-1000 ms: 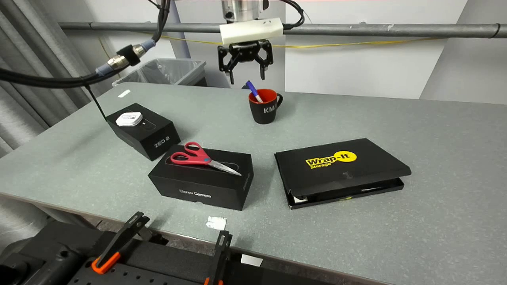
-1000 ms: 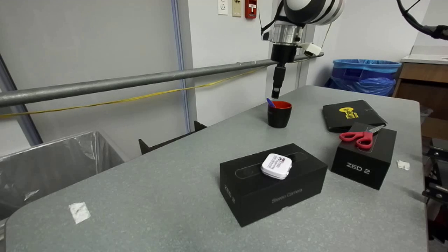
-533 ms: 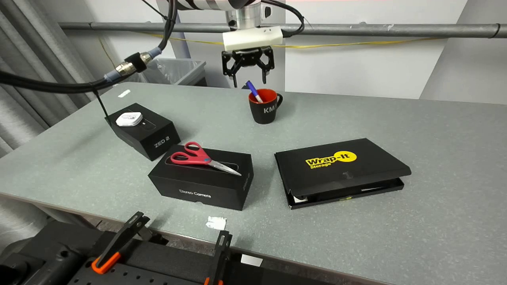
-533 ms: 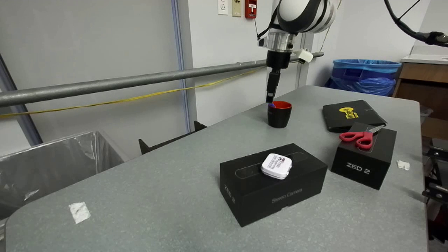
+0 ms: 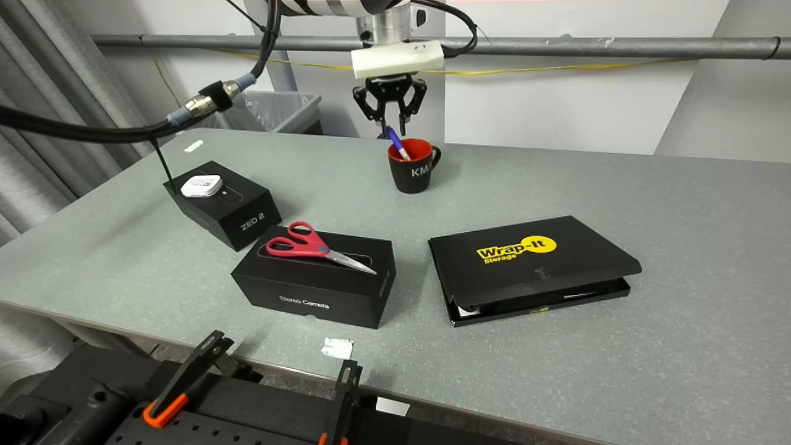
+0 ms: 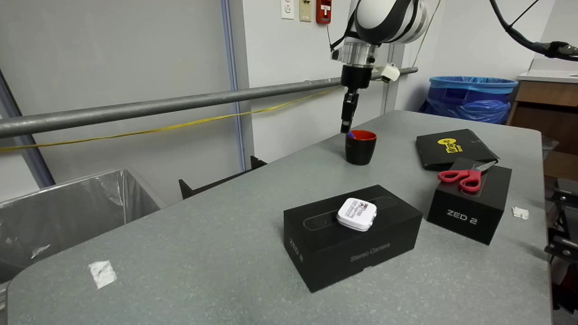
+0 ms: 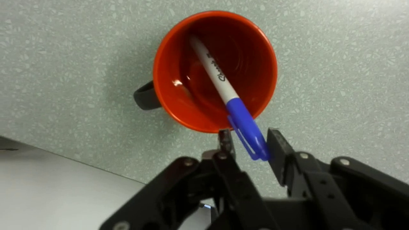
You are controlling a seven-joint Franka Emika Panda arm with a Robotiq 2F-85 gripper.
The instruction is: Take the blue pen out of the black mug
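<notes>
The grey table (image 5: 401, 216) spreads wide, and near its twelve-o'clock edge in an exterior view the gripper (image 5: 393, 132) has just narrowed, so a grasp above the black mug (image 5: 408, 180) seems close. In the wrist view the blue pen (image 7: 229, 95) leans inside the mug, its cap (image 7: 248, 126) crossing the rim at five o'clock. The fingers (image 7: 278, 151) stand partly apart either side of the cap's end, one perhaps touching, the other clear; nothing looks clamped.

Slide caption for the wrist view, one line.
Pen leaning in the mug, its blue cap jutting out and framed by the open gripper.
</notes>
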